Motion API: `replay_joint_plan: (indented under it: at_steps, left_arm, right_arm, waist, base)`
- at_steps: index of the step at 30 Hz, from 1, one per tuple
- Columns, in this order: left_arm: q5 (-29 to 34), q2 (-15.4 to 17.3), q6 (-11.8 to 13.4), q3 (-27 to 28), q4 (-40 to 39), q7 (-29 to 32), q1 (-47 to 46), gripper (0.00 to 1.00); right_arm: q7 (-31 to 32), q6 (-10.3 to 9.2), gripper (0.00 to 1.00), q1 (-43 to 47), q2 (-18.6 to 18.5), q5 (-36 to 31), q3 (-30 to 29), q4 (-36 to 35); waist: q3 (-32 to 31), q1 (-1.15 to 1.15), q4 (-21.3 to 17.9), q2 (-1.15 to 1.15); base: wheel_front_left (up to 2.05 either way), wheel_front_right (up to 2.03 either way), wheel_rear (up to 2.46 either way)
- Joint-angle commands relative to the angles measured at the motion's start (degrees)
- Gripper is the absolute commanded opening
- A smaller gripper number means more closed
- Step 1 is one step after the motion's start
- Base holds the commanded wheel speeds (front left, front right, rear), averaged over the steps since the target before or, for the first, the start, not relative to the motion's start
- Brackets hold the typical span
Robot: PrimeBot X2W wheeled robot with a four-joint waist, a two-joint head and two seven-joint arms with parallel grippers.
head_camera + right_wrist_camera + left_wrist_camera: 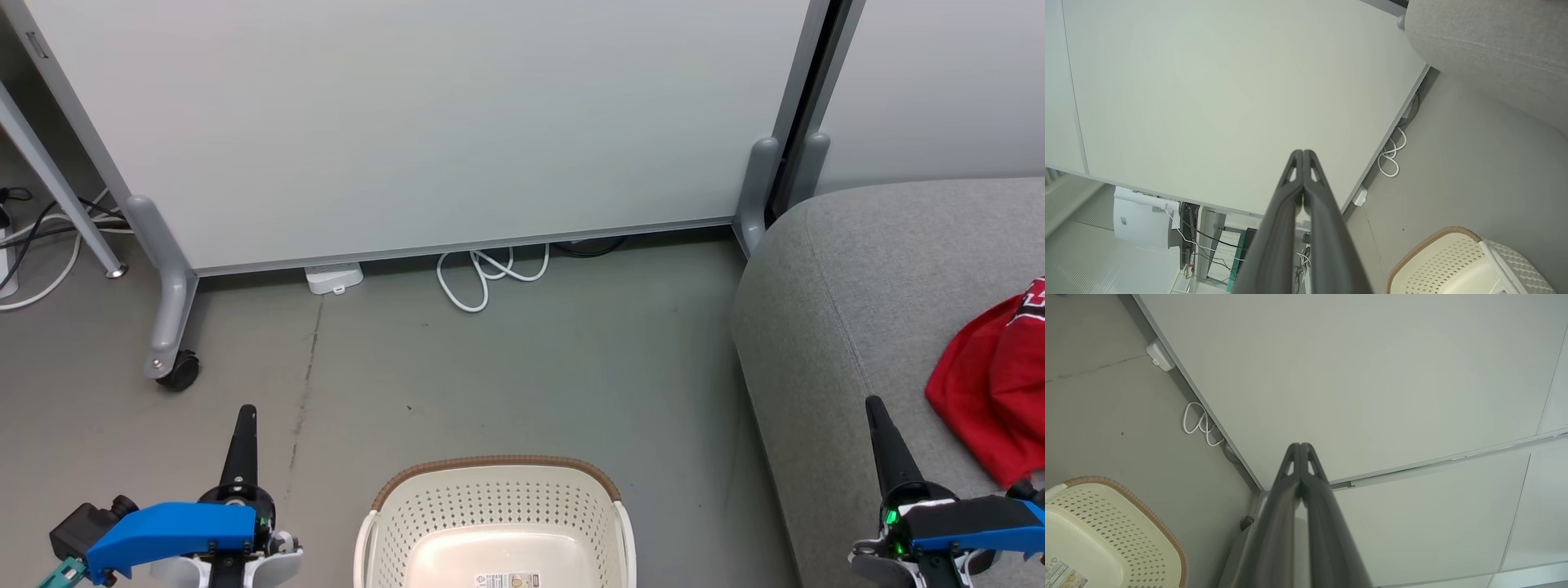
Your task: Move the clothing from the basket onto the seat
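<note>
The cream-white basket (496,506) with a brown woven-look rim stands on the floor at the bottom centre of the head view; the part of its inside that shows holds nothing but a label. It also shows in the left wrist view as basket (1106,535) and in the right wrist view as basket (1457,261). Red clothing (992,384) with white lettering lies on the light-grey seat (849,286) at the right edge. My left gripper (245,414) is shut, held above the floor left of the basket. Over the seat's front edge, my right gripper (873,404) is shut, just left of the clothing. Both wrist views show fingers pressed together with nothing between them: left gripper (1300,446), right gripper (1303,152).
A pale partition panel (424,122) on grey feet with a castor (178,371) stands behind the basket. A white cable loop (482,278) and a white power block (333,278) lie at its base. More cables (41,237) trail at far left by a table leg.
</note>
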Motion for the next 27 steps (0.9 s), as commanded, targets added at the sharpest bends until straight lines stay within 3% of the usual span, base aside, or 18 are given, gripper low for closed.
replay_joint_plan:
  at_steps: [1,27]
  left_arm:
    - [-0.8,0.2,-0.4,0.4,-0.6,0.3,-0.9,0.00]
    - [-11.9,0.1,-0.5,2.6,-2.2,3.4,-1.8,0.00]
  right_arm:
    - [0.2,0.05,0.00,-1.2,-0.4,1.0,0.1,-0.2]
    - [2.7,0.06,0.00,-2.5,-0.5,13.4,0.3,0.1]
  waist:
    - [0.0,-0.01,0.0,0.00]
    - [0.3,-0.01,-1.1,0.00]
  base:
    - [0.00,0.00,0.00]
    - [0.00,0.00,0.00]
